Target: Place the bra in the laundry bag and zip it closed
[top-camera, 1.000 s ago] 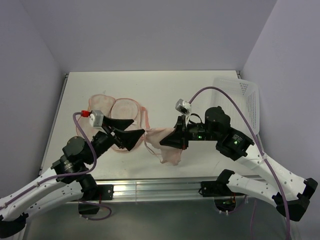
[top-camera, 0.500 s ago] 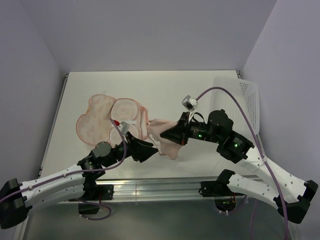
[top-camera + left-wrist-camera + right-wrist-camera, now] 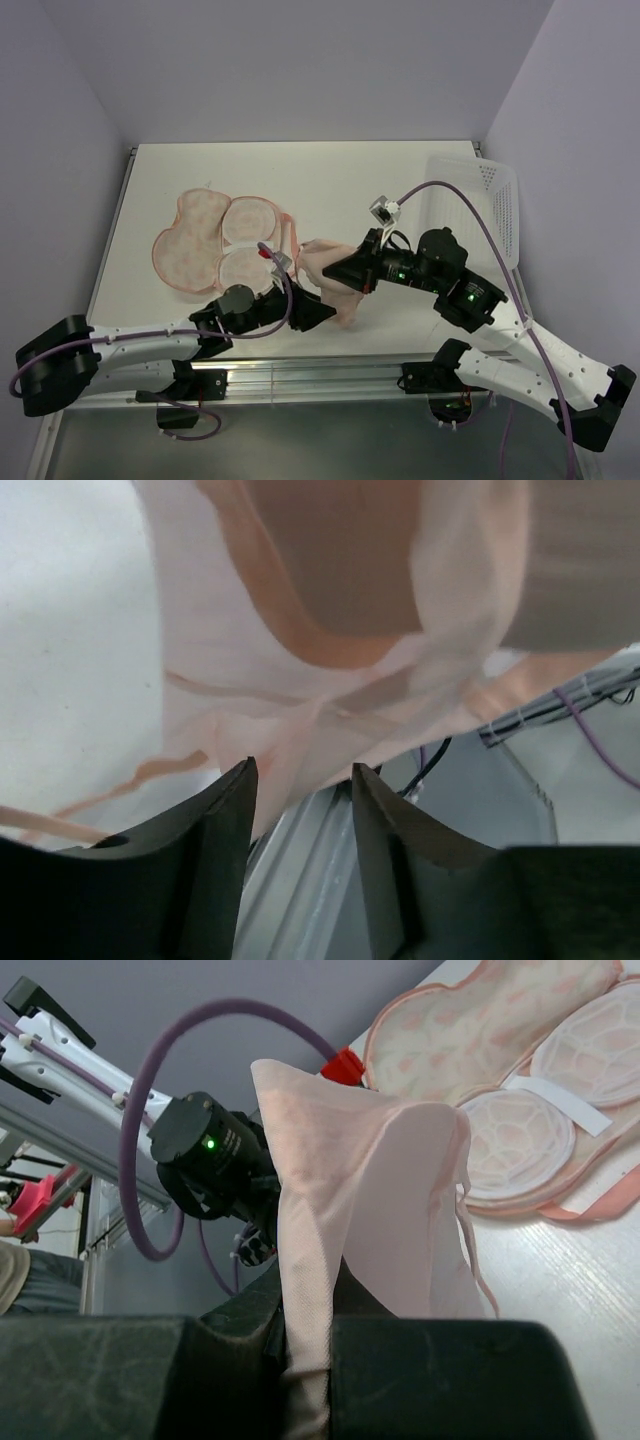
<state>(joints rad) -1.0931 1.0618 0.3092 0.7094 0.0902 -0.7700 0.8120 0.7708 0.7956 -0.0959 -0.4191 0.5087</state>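
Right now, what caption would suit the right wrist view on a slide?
Right gripper pinching the bra, open laundry bag on the table behind, left arm nearby.

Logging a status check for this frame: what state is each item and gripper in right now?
right gripper: shut on the bra.
left gripper: open, at the bra's hanging edge.
bra: lifted, hanging from the right gripper.
laundry bag: unzipped, spread open, empty.

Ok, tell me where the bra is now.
Top view, near centre: the bra hangs pinched in the right gripper, just right of the open bag, left gripper beside it.
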